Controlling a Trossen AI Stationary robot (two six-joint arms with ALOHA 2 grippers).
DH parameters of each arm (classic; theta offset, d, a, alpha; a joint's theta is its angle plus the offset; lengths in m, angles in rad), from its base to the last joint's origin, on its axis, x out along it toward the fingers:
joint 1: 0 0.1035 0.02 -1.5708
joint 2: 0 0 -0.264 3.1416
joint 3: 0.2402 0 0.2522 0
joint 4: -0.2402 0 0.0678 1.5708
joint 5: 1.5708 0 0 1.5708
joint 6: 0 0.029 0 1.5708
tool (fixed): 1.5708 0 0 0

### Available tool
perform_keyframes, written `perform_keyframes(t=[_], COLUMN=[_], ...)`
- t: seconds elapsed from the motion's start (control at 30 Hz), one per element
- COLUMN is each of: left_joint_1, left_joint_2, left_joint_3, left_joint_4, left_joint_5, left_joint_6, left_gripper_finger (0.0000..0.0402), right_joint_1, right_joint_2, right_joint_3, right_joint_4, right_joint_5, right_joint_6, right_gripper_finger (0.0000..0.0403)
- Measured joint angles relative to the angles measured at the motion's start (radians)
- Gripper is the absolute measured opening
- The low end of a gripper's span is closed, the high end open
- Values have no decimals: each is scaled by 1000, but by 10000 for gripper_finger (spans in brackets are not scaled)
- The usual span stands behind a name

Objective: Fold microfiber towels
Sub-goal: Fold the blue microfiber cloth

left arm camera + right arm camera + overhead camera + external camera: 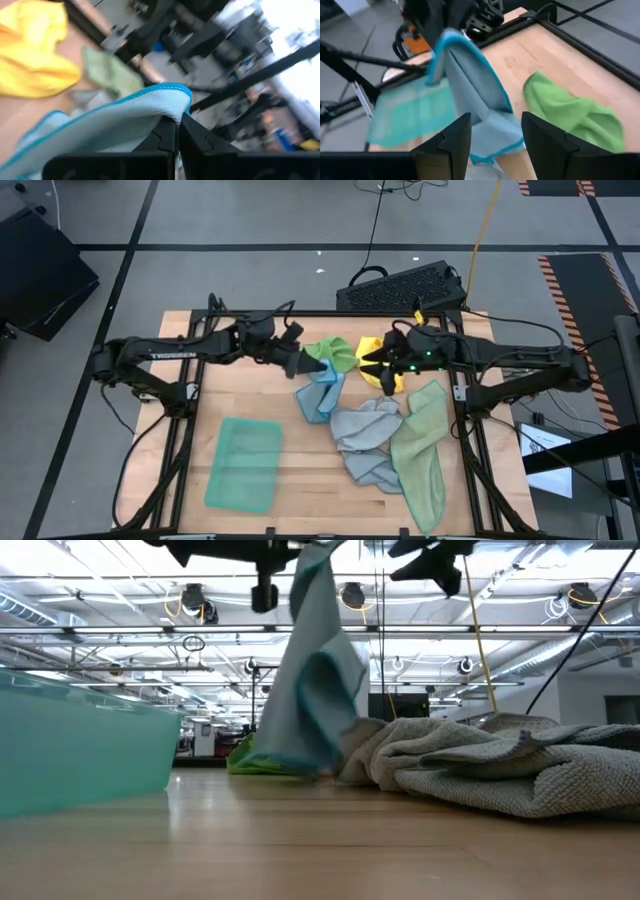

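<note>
High view: left gripper (297, 363) sits near the table's (300, 480) far-edge middle, clamped shut on a corner of the light blue towel (321, 393), which hangs down to the wood; right gripper (366, 361) faces it close by, fingers apart, holding nothing. One teal plastic bin sits toward the near-left corner; I'd judge 0 done. Still loose in a heap centre-right: bright green towel (330, 352), yellow towel (387, 358), grey towel (365, 438), sage towel (423, 450) trailing toward the near edge. Low view: blue towel draped from above, grippers cut off at top; teal bin blurred at left; grey & sage piles at right hide whatever's behind. Left wrist view: closed fingers pinch the blue hem; bkgd smeared, hard to read. Right wrist view: own fingers (455, 140) spread w/ empty gap, blue towel hanging just ahead, green one beside it on the wood. Approx 0 of 5 folded, the blue one in progress; can't tell if more lie under the heap.
</note>
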Motion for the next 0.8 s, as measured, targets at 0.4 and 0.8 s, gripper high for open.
perform_keyframes(t=[0.4, 0.8], left_joint_1=[-169, -340], left_joint_2=[-8, -7], left_joint_3=[2, 2], left_joint_4=[179, 146], left_joint_5=[-269, -558], left_joint_6=[-249, -361], left_gripper_finger=[10, 10], right_joint_1=[-44, -41], right_joint_2=[-242, -389], right_joint_3=[-13, -116], right_joint_4=[-174, -218], right_joint_5=[-84, -190], right_joint_6=[-116, -123], right_gripper_finger=[167, 167])
